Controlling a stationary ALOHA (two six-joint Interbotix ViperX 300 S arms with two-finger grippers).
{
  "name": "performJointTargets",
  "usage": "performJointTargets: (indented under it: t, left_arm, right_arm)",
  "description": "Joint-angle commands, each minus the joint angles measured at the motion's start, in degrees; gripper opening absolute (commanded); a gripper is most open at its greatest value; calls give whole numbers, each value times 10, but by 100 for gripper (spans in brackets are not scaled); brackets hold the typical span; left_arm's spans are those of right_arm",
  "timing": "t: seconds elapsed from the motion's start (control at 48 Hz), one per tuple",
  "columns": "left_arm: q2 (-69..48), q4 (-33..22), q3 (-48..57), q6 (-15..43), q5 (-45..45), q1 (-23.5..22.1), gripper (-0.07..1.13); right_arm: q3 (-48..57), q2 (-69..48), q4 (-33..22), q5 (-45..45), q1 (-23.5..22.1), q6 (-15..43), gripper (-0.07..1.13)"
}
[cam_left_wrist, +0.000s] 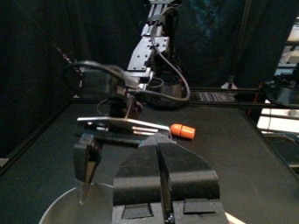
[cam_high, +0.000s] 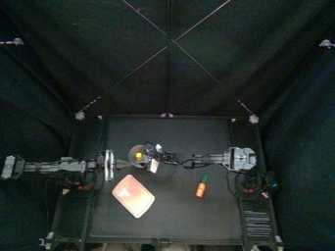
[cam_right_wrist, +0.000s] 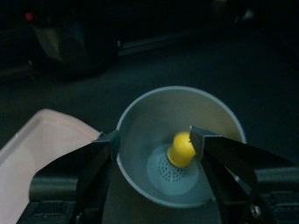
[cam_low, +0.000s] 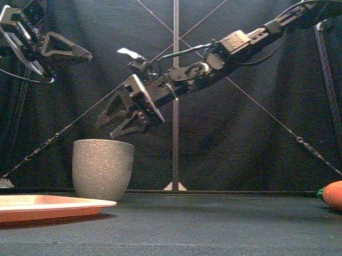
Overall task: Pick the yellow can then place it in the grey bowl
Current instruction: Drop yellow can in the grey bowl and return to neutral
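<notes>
The tall grey speckled cup [cam_high: 136, 154] stands left of the table's middle. The yellow can [cam_right_wrist: 184, 148] lies inside the cup [cam_right_wrist: 176, 122], near its bottom. My right gripper [cam_right_wrist: 158, 137] hangs open just over the rim, one jaw on each side of the can and neither pressing it. In the front view the right gripper [cam_low: 123, 124] hovers tilted a little above the cup [cam_low: 103, 168]. My left gripper [cam_left_wrist: 166, 150] is shut on nothing and hangs high at the table's left side, next to the cup.
The flat pink tray [cam_high: 132, 196] lies in front of the cup, toward the front left. An orange toy [cam_high: 202, 188] lies right of the middle and shows too at the front view's right edge. The right arm spans the table from the right.
</notes>
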Motion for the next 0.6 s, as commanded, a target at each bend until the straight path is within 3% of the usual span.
performJointTargets:
  t: [0.021,0.604]
  left_arm:
    - [3,2,-6,0,-5,1,-2]
    - [3,2,-5,0,-2,1,-2]
  right_arm:
    - [60,-69,17,-81,-4,-3,97]
    - [378,-308,25,-281,4,-4,97]
